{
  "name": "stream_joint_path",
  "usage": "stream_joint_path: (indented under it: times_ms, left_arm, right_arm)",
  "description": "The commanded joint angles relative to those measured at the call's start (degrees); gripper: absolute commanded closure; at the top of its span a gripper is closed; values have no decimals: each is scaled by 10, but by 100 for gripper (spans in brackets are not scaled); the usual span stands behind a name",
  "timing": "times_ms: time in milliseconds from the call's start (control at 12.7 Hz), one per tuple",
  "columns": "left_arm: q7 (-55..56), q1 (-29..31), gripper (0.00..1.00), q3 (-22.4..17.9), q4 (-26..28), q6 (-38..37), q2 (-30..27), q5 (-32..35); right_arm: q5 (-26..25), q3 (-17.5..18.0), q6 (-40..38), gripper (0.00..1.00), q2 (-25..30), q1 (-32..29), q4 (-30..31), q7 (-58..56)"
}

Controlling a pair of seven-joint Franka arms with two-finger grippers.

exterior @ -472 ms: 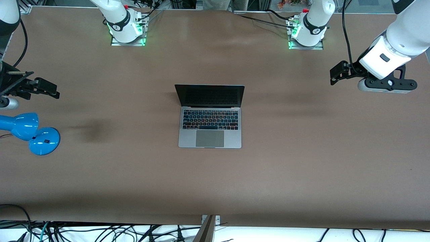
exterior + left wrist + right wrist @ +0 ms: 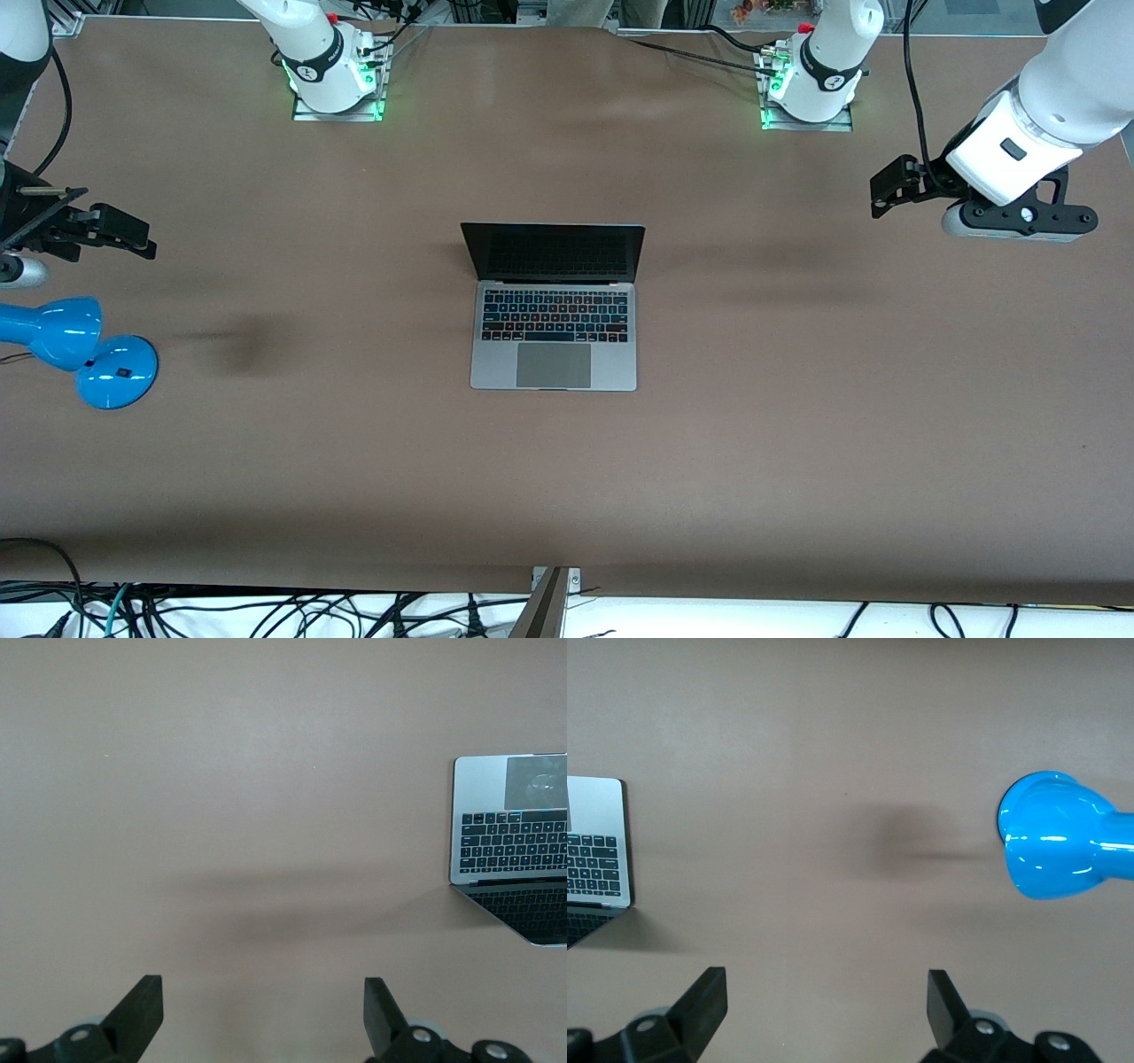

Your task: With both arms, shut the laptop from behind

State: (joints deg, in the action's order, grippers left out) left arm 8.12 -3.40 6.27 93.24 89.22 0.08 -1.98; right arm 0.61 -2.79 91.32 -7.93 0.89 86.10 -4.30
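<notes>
The laptop (image 2: 554,306) lies open in the middle of the brown table, its dark screen upright and its keyboard and trackpad facing the front camera. My left gripper (image 2: 889,189) hangs open and empty over the table toward the left arm's end, well clear of the laptop. My right gripper (image 2: 124,234) hangs open and empty over the right arm's end. In the left wrist view the gripper (image 2: 263,1010) is wide open, with the laptop (image 2: 514,842) off to the side. In the right wrist view the gripper (image 2: 827,1005) is open too, with the laptop's corner (image 2: 598,855) at the edge.
A blue lamp (image 2: 80,350) lies on the table at the right arm's end, just nearer the front camera than the right gripper; it also shows in the right wrist view (image 2: 1059,835). Cables hang along the table's front edge (image 2: 567,589).
The left gripper has stayed in place over its end of the table. The right arm and the laptop have not moved.
</notes>
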Motion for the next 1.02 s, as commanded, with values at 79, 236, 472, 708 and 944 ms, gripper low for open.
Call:
stream_joint_path:
  times_ms: [79,236,472,708,944]
  left_arm:
    - [1,1,0,1,1,2,-7,-7]
    - [4,1,0,17,3,1,-8,-18]
    - [58,1,0,65,11,2,-10,-19]
    - [133,2,0,121,15,10,-13,-19]
    - [186,2,1,167,53,59,-18,-25]
  right_arm:
    - [1,2,-5,0,14,-2,8,-3]
    - [1,0,-5,0,14,-3,8,-4]
    - [2,1,-5,0,14,-2,8,-3]
    - [7,5,-6,0,14,0,8,-3]
    - [12,10,-9,0,8,39,10,3]
